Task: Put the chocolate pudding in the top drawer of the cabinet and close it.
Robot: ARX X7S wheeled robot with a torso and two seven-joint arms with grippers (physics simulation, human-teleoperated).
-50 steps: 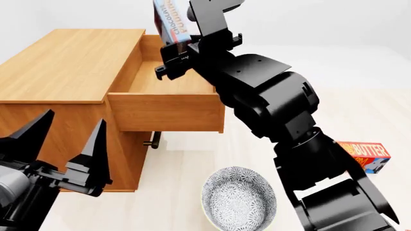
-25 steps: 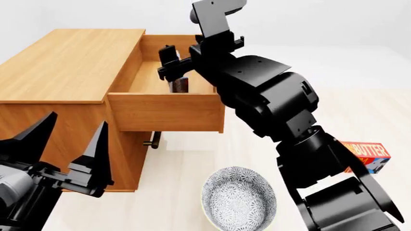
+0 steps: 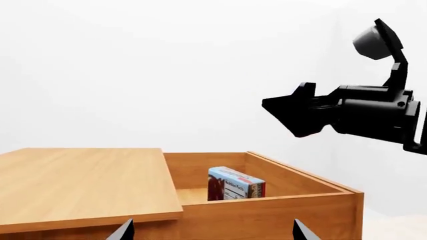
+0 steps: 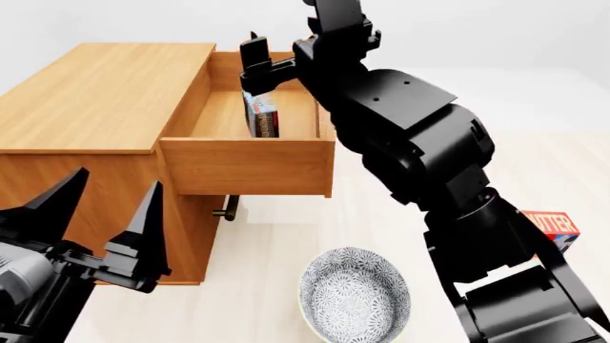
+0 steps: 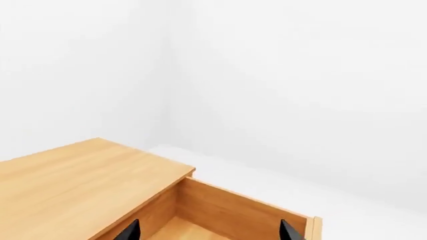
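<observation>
Chocolate pudding point(image 4: 263, 118) now inside top drawer point(image 4: 246, 166)

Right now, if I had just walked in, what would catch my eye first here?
Probably the big black right arm reaching over the top drawer, which stands pulled out of the wooden cabinet. Inside the drawer the chocolate pudding stands on edge, free of the fingers above it. Nearer the camera, a patterned bowl sits on the floor, with the left gripper open beside the cabinet.
</observation>
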